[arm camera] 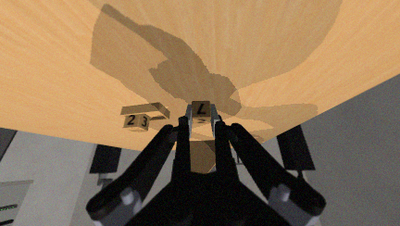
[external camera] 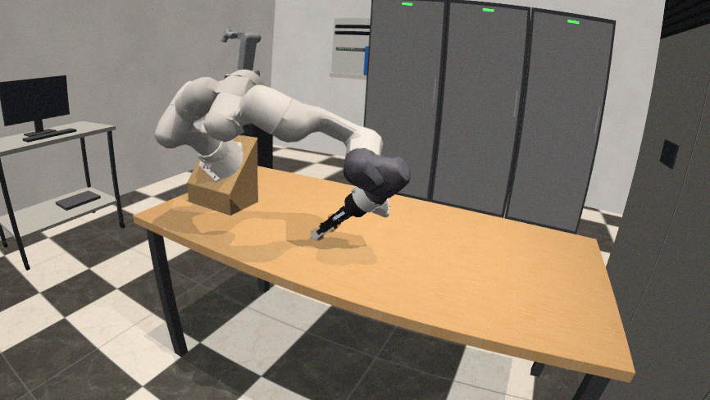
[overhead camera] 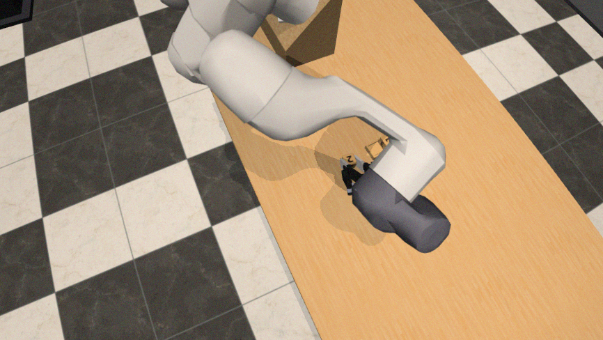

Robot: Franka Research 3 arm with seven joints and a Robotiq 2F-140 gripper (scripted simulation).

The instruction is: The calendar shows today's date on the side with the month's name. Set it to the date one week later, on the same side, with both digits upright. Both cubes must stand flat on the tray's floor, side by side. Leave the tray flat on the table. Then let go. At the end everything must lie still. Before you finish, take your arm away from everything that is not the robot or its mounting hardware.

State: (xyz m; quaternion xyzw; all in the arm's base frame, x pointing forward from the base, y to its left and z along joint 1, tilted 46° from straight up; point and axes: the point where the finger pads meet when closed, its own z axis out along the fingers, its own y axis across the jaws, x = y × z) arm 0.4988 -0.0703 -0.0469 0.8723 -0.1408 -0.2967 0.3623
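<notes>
My black two-finger gripper point(overhead camera: 350, 164) point(external camera: 316, 234) point(arm camera: 201, 111) is closed on a small wooden cube point(overhead camera: 349, 159) point(arm camera: 201, 108) with dark digits, the pale fingertips against opposite sides of it. In the wrist view I have this cube at the middle of the frame; the face towards me carries a mark like an upturned 7, and part of another marked face shows beneath it. From the top I see it just left of the dark grey wrist point(overhead camera: 379, 202) point(external camera: 375, 171), with a digit like a 2 or Z facing up. I cannot tell whether it touches the light wooden table point(overhead camera: 464, 211) point(external camera: 447, 283) point(arm camera: 46, 83).

The small wooden tray point(overhead camera: 367, 151) point(arm camera: 139, 110) is apart from the gripped cube, left of centre in my wrist view and near the centre of the top view, beside the arm's bend. A second wooden cube point(arm camera: 136, 121) is at the tray, showing 2 and 3 on neighbouring faces. I can't make out whether it stands flat on the tray's floor. So only one cube is at the tray.

In the exterior view, the white arm point(overhead camera: 295, 97) point(external camera: 298, 119) reaches from upper left towards the centre, the gripper slanting down to the lower left, its tips low over the table.
</notes>
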